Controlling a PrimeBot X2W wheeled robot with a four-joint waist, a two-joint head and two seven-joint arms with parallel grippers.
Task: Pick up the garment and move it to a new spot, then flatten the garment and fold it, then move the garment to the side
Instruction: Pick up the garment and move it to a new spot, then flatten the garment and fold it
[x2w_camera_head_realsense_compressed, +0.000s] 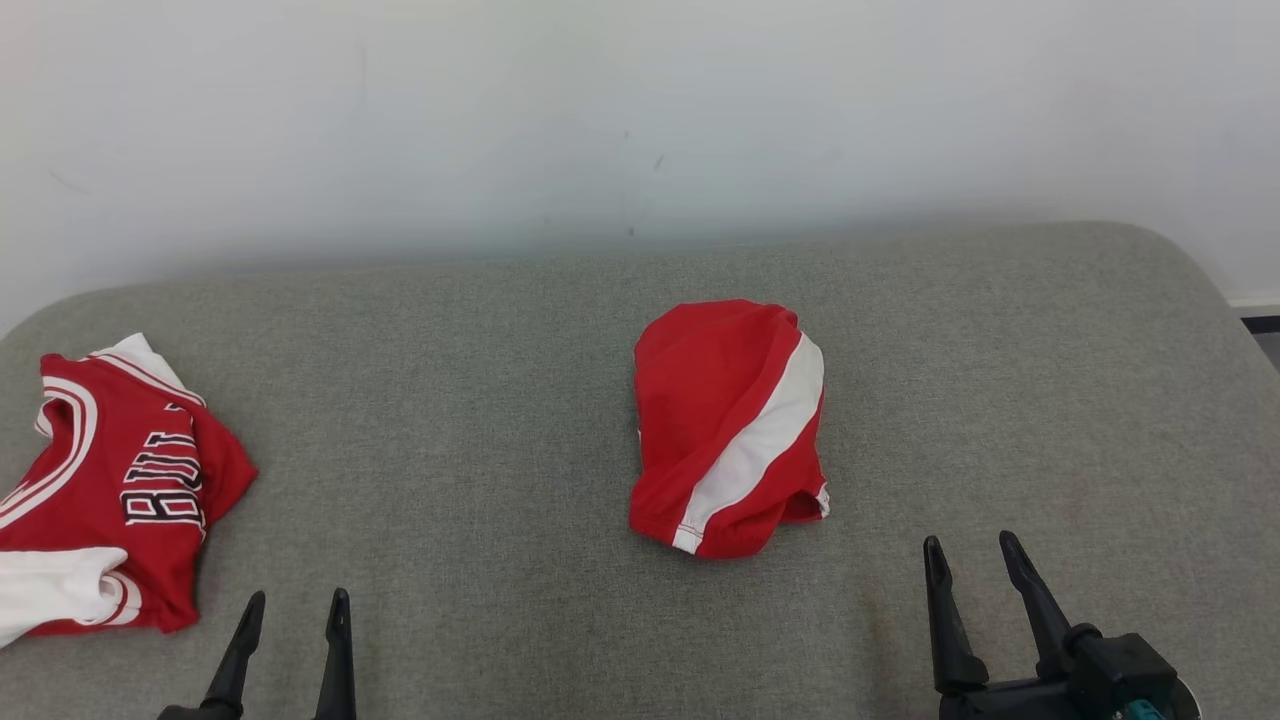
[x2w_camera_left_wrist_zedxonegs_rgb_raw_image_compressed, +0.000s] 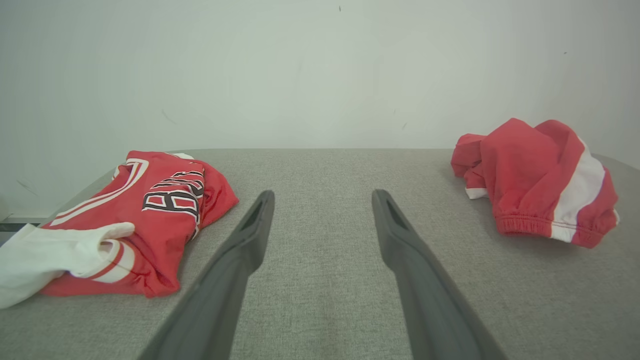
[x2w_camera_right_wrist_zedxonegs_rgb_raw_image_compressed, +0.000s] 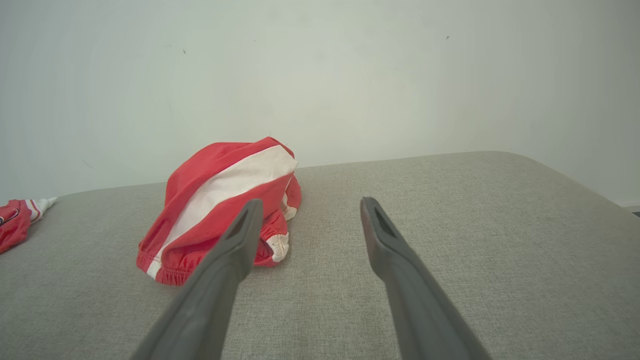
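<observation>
Waiting: both arms idle at near edge, nothing held, pick not started.
Garment: red shorts (x2w_camera_head_realsense_compressed: 728, 430) with white side stripe, bunched in a lump mid-surface on grey padded table (x2w_camera_head_realsense_compressed: 480, 400); elastic waistband faces the near side in the wrist views.
Other cloth: red jersey (x2w_camera_head_realsense_compressed: 110, 490) with black lettering, far left edge, folded-ish, well apart from shorts.
Left gripper: (x2w_camera_head_realsense_compressed: 295, 605) jaws wide, empty, raised at near left; sits between jersey and shorts, closer to jersey.
Right gripper: (x2w_camera_head_realsense_compressed: 972, 555) jaws wide, empty, near right; shorts lie ahead and to its left, near but not touching.
Right wrist check: shorts (x2w_camera_right_wrist_zedxonegs_rgb_raw_image_compressed: 225, 205) partly behind the left finger (x2w_camera_right_wrist_zedxonegs_rgb_raw_image_compressed: 235, 245), so lump is off-centre, not between the jaws.
Left wrist check: shorts (x2w_camera_left_wrist_zedxonegs_rgb_raw_image_compressed: 537, 175) at far right, jersey (x2w_camera_left_wrist_zedxonegs_rgb_raw_image_compressed: 150, 215) at left, gap between jaws shows bare table.
Risk 1: grabbing the wrong cloth; both are red and white, left arm is nearer the jersey.
Risk 2: pinching only the top layer of the lump; fabric probably slips or lifts still bunched, so flattening gets harder.
Risk 3: right arm going straight ahead misses; it likely needs to shift left first.
Risk 4: fingers digging into the soft padding on a low approach.
Risk 5: dragging the shorts toward the jersey mixes the piles.
</observation>
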